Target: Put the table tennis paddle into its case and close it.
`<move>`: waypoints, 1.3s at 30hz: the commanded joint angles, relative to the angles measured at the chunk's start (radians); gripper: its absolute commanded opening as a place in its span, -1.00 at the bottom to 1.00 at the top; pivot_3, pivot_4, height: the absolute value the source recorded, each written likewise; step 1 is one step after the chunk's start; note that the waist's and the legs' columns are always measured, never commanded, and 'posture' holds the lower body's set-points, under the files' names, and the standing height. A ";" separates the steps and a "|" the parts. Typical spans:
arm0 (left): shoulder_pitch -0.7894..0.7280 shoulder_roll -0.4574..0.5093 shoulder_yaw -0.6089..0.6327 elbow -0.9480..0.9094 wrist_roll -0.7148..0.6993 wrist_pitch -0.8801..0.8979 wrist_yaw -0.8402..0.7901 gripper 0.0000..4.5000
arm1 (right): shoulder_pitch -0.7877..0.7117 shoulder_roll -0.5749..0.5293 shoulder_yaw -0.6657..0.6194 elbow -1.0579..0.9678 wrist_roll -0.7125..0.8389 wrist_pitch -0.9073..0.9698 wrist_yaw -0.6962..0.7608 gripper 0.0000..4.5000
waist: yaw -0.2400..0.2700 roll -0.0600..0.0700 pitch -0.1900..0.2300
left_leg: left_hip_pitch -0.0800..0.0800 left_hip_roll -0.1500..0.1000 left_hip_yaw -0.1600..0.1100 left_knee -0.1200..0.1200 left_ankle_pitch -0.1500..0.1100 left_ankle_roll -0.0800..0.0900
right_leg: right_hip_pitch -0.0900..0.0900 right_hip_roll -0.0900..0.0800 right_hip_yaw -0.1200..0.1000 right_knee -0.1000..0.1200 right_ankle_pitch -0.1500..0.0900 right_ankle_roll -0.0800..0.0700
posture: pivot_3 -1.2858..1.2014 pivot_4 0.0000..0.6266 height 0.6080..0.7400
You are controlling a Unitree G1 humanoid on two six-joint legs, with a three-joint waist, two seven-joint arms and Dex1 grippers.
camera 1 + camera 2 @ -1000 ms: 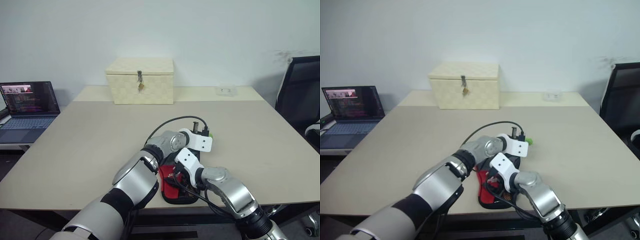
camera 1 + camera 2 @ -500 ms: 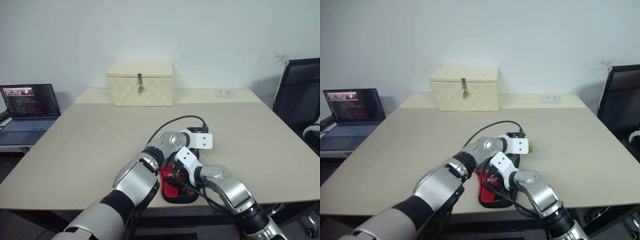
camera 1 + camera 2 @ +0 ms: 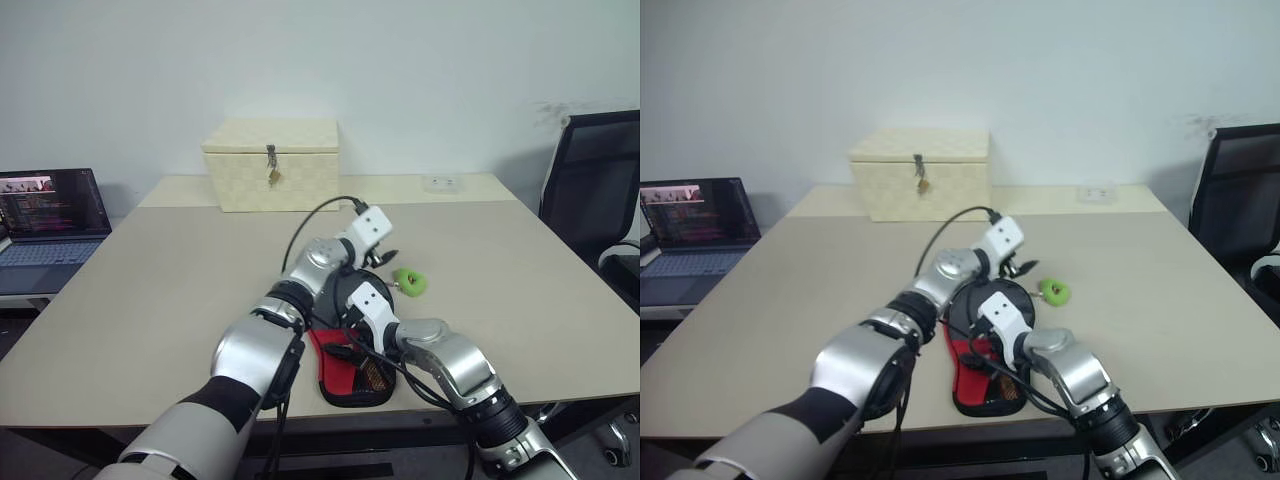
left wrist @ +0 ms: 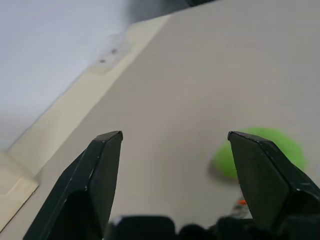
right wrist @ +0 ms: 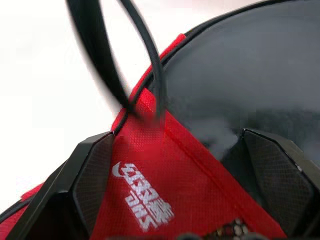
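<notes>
On table (image 3: 150, 270), case (image 5: 165, 165) lies between spread right jaws.

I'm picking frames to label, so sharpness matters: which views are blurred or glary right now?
Left wrist view: the green ring is soft, out of focus behind the open left gripper. Right wrist view: the table is washed out to near white, and the black cable is smeared, while the case logo reads clearly. Left eye view: evenly lit, soft shadows under the cream box.

Red-and-black case (image 3: 345, 372), green ring (image 3: 410, 282)
</notes>
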 commanded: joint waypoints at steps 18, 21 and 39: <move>0.424 0.204 0.004 -0.521 -0.266 0.343 -0.624 0.63 | -0.053 -0.356 -0.123 -0.162 0.013 -0.127 -0.005 1.00 | 0.025 0.001 0.002 | -0.018 0.006 -0.004 0.003 0.000 0.000 | -0.016 -0.001 -0.005 0.001 0.002 -0.006 | 0.03 -0.52 1.00; 0.422 0.198 -0.019 -0.485 -0.253 0.322 -0.622 0.63 | -0.050 -0.412 -0.082 -0.044 -0.048 -0.265 0.027 1.00 | 0.023 0.001 0.002 | -0.015 0.001 -0.002 0.002 0.000 0.000 | -0.015 0.000 -0.002 0.001 0.002 -0.006 | 0.03 -0.52 1.00; 0.387 0.186 -0.092 -0.317 -0.222 0.149 -0.723 0.63 | -0.277 -0.298 -0.006 0.656 -0.237 -0.704 0.114 1.00 | 0.009 0.001 0.002 | -0.015 0.000 0.000 0.002 0.000 0.001 | -0.015 0.000 0.000 0.001 0.002 -0.006 | 0.03 -0.52 1.00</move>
